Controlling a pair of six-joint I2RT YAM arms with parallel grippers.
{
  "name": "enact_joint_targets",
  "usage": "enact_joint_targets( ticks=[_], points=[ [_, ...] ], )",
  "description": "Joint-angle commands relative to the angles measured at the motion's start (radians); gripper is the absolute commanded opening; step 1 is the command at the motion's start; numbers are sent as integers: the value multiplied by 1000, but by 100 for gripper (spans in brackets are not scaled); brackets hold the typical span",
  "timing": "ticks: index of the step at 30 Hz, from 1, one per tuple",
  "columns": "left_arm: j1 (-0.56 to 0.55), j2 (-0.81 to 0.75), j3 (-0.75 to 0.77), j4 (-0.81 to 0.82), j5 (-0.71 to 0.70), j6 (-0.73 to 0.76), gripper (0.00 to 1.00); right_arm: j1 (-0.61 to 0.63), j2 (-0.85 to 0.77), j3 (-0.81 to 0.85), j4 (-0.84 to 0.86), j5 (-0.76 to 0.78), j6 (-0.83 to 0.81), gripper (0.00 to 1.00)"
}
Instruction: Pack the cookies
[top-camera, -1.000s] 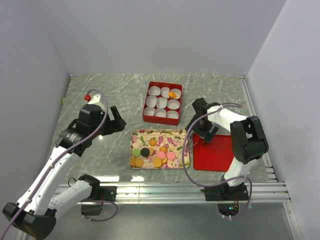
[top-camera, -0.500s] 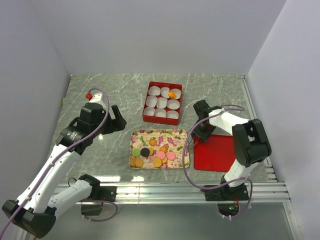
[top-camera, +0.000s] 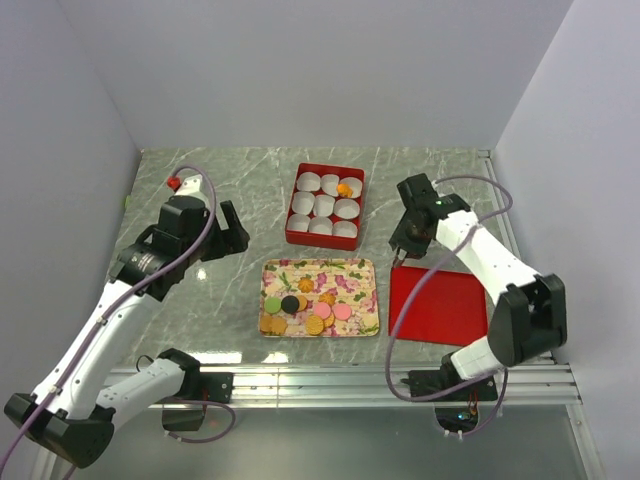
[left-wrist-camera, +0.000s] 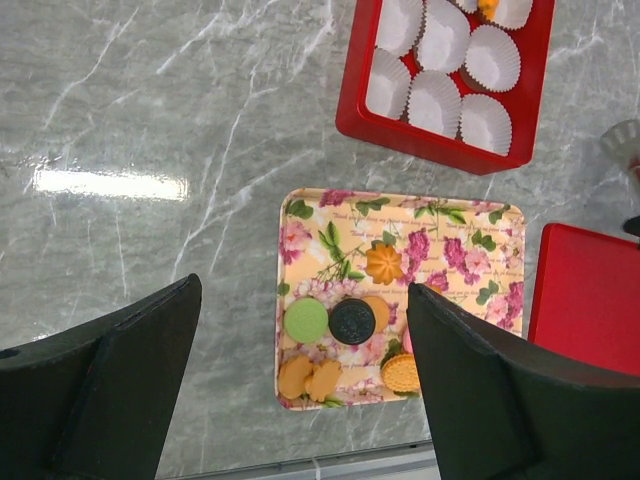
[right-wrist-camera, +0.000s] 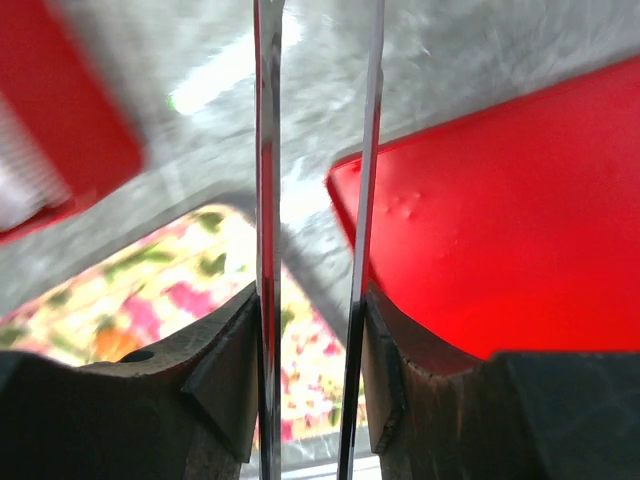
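Observation:
The cookies (top-camera: 300, 308) lie in a cluster at the near end of a floral tray (top-camera: 368, 268): green (left-wrist-camera: 306, 320), black (left-wrist-camera: 352, 321), orange, golden and pink discs. One orange cookie (top-camera: 343, 188) sits in a paper cup of the red box (top-camera: 325, 235). My left gripper (left-wrist-camera: 300, 300) hangs open high above the bare table left of the tray, nothing between its fingers. Right of the tray, above the table, my right gripper (top-camera: 405, 243) is shut on thin metal tongs (right-wrist-camera: 266, 150), whose two blades run between its pads.
The red box holds several white paper cups (left-wrist-camera: 440, 100). A flat red lid (top-camera: 437, 305) lies right of the tray, under and beside the right gripper. Grey walls close in the table on three sides.
The right gripper closed on the tongs at the lid's far left corner, then lifted and swung back away from it. The left arm drifted slightly toward the back.

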Motion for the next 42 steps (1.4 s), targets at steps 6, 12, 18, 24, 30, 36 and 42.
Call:
enact_joint_targets(
  ticks=[6,12,18,24,30,36,42],
  points=[
    [-4,52,52,33,13,-50,88,93,-183,80,-192,-2,-111,41],
    [-4,92,87,44,9,-65,88,142,-272,137,-249,-209,-237,42],
    [-3,132,142,40,-11,-80,88,188,-322,140,-332,-426,-330,46],
    [-4,123,138,41,-22,-105,88,258,-324,145,-358,-549,-377,49],
    [-4,80,113,16,-45,-132,88,381,-234,177,-387,-514,-397,50],
    [-4,20,93,-31,-66,-152,88,502,-138,226,-416,-413,-403,51],
    [-4,-35,80,-71,-91,-166,88,600,-60,287,-481,-338,-406,52]
  ],
)
